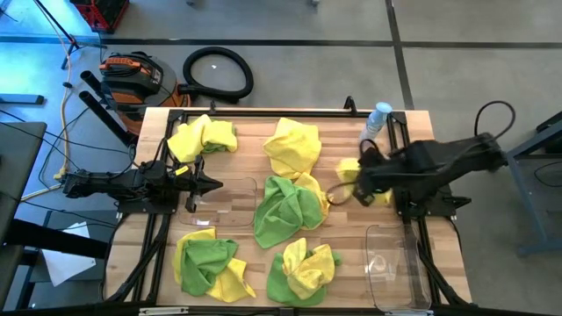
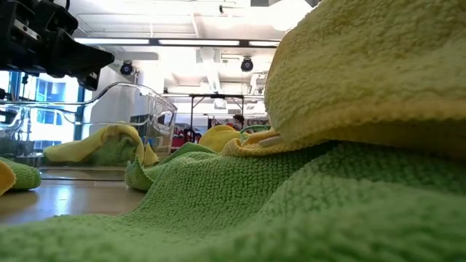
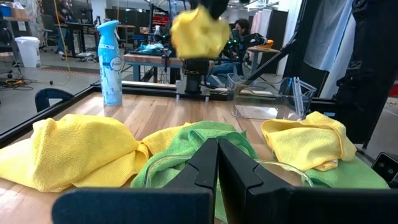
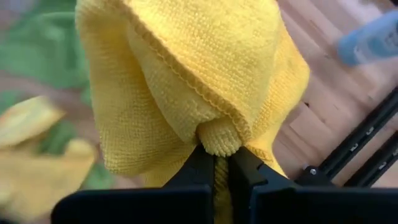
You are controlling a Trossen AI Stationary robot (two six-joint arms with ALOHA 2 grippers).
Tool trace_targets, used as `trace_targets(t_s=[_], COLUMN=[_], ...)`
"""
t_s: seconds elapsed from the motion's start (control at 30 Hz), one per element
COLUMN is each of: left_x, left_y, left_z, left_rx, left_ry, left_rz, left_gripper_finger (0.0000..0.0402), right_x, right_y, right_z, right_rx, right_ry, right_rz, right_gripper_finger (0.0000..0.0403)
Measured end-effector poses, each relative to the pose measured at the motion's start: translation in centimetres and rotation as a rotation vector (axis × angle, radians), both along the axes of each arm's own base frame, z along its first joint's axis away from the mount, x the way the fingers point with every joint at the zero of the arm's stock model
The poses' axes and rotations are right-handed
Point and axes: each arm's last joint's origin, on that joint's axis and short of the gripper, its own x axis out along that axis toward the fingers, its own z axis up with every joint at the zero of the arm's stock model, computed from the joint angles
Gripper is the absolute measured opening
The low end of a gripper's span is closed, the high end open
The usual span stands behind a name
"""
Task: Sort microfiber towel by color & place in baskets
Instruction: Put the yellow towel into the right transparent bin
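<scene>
We see a light-blue spray bottle (image 1: 378, 118) standing at the tabletop's (image 1: 250, 149) far right corner. Beyond the far edge, on the floor, lie a coiled black hose (image 1: 218, 73) and an orange-and-black vacuum (image 1: 132, 75).

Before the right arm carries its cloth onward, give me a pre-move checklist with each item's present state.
1. Right end effector shut on the yellow towel: ok, a fold is pinched between the fingers.
2. Towel lifted off the table: ok, the left wrist view shows it hanging in the air.
3. Near-right basket ready to receive: ok, no cloth in it.
4. Left end effector out of the way: ok, shut and empty over the left basket, far from the right arm.
5. Spray bottle clear of the swing: cannot tell, it stands close beside the right arm.
6. Only one cloth gripped: ok, only yellow shows.
</scene>
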Motion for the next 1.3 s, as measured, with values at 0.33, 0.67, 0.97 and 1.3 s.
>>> trace_targets(t_s=[0.33,0.67,0.97,1.3], left_x=[0.0,0.0,0.0,0.0], left_y=[0.0,0.0,0.0,0.0], left_z=[0.0,0.0,0.0,0.0], left_rx=[0.0,0.0,0.0,0.0], left_ry=[0.0,0.0,0.0,0.0], left_rz=[0.0,0.0,0.0,0.0], left_gripper_finger=[0.0001,0.0001,0.0001,0.0001], right_x=[-3.7,-8.3,-9.0,-8.1], right_y=[7.2,12.9,16.1,17.7], right_z=[3.7,-1.3,-9.9,-17.3], right_rx=[0.129,0.101,0.142,0.09], right_ry=[-0.127,0.076,0.202,0.285], right_rz=[0.322,0.501,0.603,0.654], right_gripper_finger=[0.0001,0.0,0.0,0.0])
